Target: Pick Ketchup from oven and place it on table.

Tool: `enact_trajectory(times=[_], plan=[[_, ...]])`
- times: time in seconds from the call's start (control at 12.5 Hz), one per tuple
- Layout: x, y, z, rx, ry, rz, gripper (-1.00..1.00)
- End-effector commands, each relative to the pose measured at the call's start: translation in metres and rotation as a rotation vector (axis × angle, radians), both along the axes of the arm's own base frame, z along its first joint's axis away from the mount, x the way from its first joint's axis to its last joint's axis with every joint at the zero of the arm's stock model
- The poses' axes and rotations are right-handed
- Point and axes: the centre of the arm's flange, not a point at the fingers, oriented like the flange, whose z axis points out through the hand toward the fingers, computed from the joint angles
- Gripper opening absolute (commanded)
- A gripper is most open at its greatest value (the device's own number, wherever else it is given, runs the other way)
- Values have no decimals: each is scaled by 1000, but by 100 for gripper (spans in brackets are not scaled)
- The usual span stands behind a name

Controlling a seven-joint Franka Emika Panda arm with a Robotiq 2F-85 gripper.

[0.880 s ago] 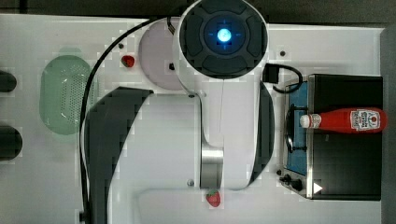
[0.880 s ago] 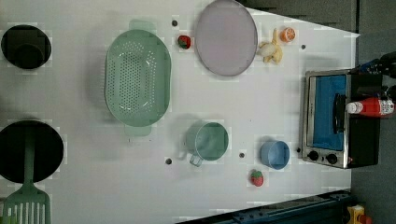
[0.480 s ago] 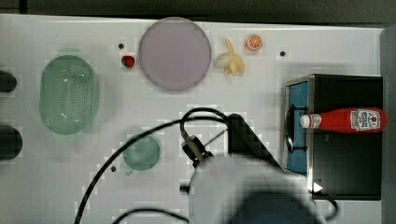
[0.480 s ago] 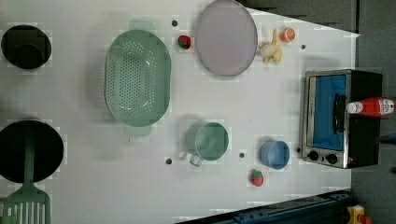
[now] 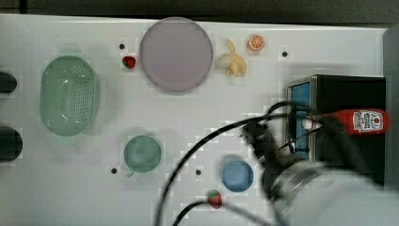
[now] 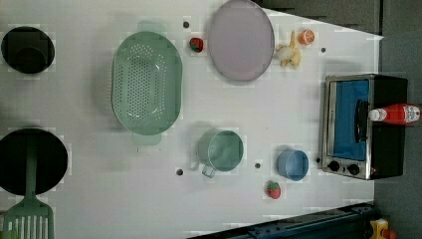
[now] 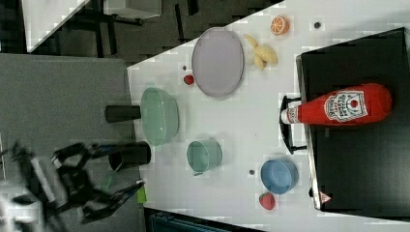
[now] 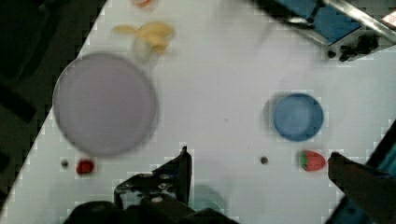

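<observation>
A slim red plastic ketchup bottle (image 7: 341, 109) with white cap and white label lies on its side atop the black box-shaped toaster oven (image 7: 358, 183). The gripper (image 8: 257, 168) hangs empty, fingers spread wide.

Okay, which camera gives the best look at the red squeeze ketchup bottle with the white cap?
The right view: the red squeeze ketchup bottle lies large and unblocked on top of the black toaster oven, label readable. The left view shows it small at the frame's edge. In the top view a blurred arm and cables cross its cap end.
</observation>
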Motion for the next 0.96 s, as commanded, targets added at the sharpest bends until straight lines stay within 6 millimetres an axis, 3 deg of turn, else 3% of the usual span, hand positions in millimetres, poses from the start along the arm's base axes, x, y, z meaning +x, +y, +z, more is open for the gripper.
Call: enact_trajectory(times=[0.08, 0.48, 0.72, 0.96], plan=[[21, -86, -66, 26, 61, -189, 100], [28, -194, -126, -14, 43, -384, 100], [41, -240, -157, -86, 51, -463, 100], [60, -271, -185, -164, 60, -502, 100]])
